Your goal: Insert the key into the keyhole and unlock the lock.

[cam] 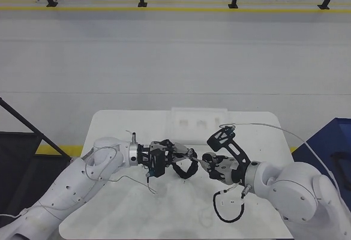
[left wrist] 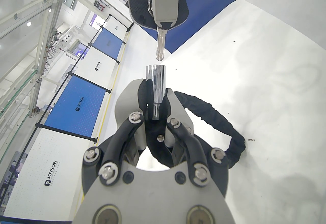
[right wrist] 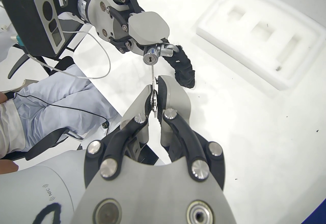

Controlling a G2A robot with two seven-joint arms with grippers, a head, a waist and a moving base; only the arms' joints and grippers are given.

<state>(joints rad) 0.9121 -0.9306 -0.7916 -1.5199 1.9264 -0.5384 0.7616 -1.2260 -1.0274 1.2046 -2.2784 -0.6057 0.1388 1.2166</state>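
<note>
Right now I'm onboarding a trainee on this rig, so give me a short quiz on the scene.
1. True or false: the key is already inside the lock.
2. Which end effector holds the key? A) left B) right C) neither
3. Fill in: the white foam tray has ____ recesses.
Key: 1 false, a gap shows between the key tip and the keyhole. 2 B, the right end effector; the left end effector grips the lock. 3 three.
</note>
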